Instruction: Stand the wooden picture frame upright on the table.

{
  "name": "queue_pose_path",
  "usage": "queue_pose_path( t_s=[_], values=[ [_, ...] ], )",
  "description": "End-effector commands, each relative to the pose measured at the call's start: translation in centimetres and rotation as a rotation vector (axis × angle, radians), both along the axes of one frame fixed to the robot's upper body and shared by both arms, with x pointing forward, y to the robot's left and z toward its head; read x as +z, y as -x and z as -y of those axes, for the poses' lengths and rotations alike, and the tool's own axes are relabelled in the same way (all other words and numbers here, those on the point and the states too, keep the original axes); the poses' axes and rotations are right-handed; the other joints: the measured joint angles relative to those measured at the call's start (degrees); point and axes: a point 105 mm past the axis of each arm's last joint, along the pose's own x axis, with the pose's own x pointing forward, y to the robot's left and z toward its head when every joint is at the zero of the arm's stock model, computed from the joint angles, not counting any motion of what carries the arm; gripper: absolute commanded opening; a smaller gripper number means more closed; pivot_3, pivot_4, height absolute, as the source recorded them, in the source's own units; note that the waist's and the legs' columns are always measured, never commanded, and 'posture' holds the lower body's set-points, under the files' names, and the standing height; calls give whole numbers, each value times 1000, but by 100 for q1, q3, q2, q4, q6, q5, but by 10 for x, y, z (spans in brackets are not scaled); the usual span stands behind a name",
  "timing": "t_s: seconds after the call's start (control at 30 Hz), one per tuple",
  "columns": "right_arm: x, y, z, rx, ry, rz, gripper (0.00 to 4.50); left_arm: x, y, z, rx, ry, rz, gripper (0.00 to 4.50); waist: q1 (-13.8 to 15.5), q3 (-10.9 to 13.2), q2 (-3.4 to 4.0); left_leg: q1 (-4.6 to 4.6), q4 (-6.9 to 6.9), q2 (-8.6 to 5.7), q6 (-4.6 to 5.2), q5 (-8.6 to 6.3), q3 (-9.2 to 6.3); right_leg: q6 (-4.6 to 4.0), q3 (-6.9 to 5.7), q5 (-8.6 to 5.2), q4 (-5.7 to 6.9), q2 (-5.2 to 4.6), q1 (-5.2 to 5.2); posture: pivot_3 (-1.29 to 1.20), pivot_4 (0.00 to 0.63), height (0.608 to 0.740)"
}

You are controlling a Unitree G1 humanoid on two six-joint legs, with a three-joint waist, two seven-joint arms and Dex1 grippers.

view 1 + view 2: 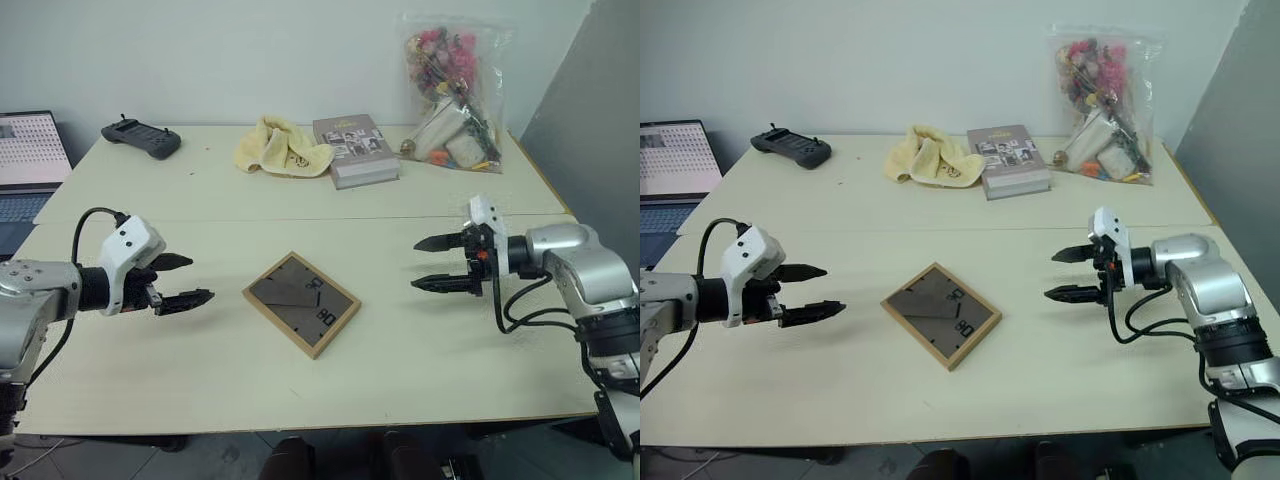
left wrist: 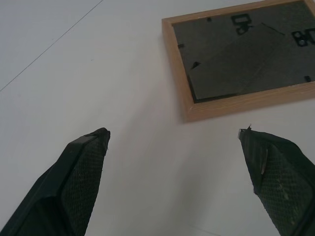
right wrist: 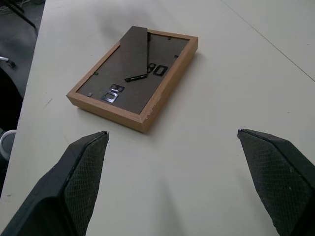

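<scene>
Left eye view takes in the table [image 1: 420, 370], a pale cream top with a thin seam running across its middle, which spans most of the picture. Along its far edge, from upper left to upper right, sit a dark handheld controller [image 1: 141, 138], a crumpled yellow cloth [image 1: 280, 148], a grey book [image 1: 355, 150] and a clear bag of colourful items [image 1: 455, 95]; a laptop [image 1: 30, 160] shows at the left edge.

At centre, just below the seam, the wooden picture frame [image 1: 301, 303] lies flat, face down, with its dark back panel and folded easel stand uppermost. It is turned diamond-wise, its long axis running from upper left to lower right in the picture, corners pointing toward each arm.

Left gripper [image 1: 180, 281] hangs at lower left, its fingers spread wide and holding nothing, pointing right toward the frame's left corner. Right gripper [image 1: 440, 264] hangs at centre right, jaws equally wide and empty, pointing left toward the frame.

Both stand apart from the frame, which lies between them. The left gripper looks somewhat nearer than the right, so it seems better placed to reach first, though a lift from flat probably wants both hands on opposite edges.
</scene>
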Motion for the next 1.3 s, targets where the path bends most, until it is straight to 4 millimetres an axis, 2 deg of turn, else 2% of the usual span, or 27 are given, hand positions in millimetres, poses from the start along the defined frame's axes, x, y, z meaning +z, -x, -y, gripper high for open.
queue_pose_path(
  t_s=[0.03, 0.1, 0.2, 0.3, 0.43, 0.5, 0.67, 0.8, 1.07, 1.1, 1.13, 1.17, 1.3],
  values=[
    [10, -5, -5, 10, -8, 42, 4466, 19, -2, 2, -2, 13, 68, 4500, 0, 0, 0, -1, 0, 0, 0, 0, 0, 0, -1, 0, 0, 0, 0, 0, 150, 740],
    [8, -7, -5, 8, 0, 56, 4466, 19, -4, 3, 22, 8, 93, 4500, 1, 0, 0, -2, 0, 0, 0, 0, 0, 0, 0, 0, 1, 0, -2, 0, 150, 740],
    [1, -17, -5, -31, 2, 83, 4466, 15, -1, 11, 63, 118, 50, 4500, 9, 0, 0, -5, 1, 0, 0, 0, 0, 0, 0, 0, 0, 0, -3, 0, 150, 740],
    [-8, -24, -8, -45, 22, 113, 4466, 6, 22, 27, 46, 293, -83, 4500, 2, 0, 0, -4, 2, 1, 1, 0, 1, 0, 2, 0, 2, 0, -3, 0, 150, 740],
    [-21, -32, -15, -38, 46, 140, 4466, -5, 44, 37, 115, 583, -299, 4500, -64, 0, -1, -10, 4, 4, 0, 0, 1, 0, 2, 0, 4, 0, -11, 0, 150, 740],
    [-27, -33, -21, -27, 54, 146, 4466, -13, 51, 40, 158, 693, -400, 4500, -83, 0, -1, -8, 3, 4, 0, 0, -1, 0, 2, 0, 5, 0, -10, 0, 150, 740],
    [-39, -32, -35, 25, 60, 138, 4466, -32, 61, 46, 250, 833, -550, 4500, -75, -1, -2, -6, 9, 2, -2, 1, -6, 0, -1, 1, 10, -1, -6, 0, 150, 740],
    [-53, -36, -46, 34, 78, 130, 3835, -48, 66, 52, 299, 908, -633, 4500, -79, -2, -5, -4, 10, 2, -4, 2, -9, 0, -2, 1, 8, -1, -3, 0, 150, 740],
    [-63, -45, -66, 35, 84, 142, 2026, -77, 71, 65, 373, 968, -727, 4500, -82, -5, -4, 4, 9, -1, -31, 16, -8, -1, 8, 1, 8, -2, -1, 0, 150, 740],
    [-64, -45, -68, 40, 86, 143, 1860, -80, 71, 65, 385, 973, -734, 4500, -78, -5, -5, 4, 9, -2, -32, 16, -8, -1, 7, 1, 8, -2, -1, 0, 150, 740],
    [-66, -43, -70, 56, 86, 139, 1475, -86, 70, 65, 412, 970, -742, 4500, -78, -6, -5, 3, 9, -1, -32, 16, -10, -1, 4, 1, 8, -2, -1, 0, 150, 740],
    [-67, -42, -72, 68, 85, 136, 1352, -90, 70, 66, 429, 974, -753, 4500, -78, -7, -4, 6, 9, -2, -32, 16, -9, -1, 6, 1, 8, -2, 1, 0, 150, 740],
    [-69, -33, -80, 119, 82, 134, 372, -97, 70, 73, 431, 993, -784, 4500, -84, -8, -3, 11, 8, -2, -33, 16, -8, -1, 10, 1, 8, -2, 3, 0, 150, 740]
  ],
)
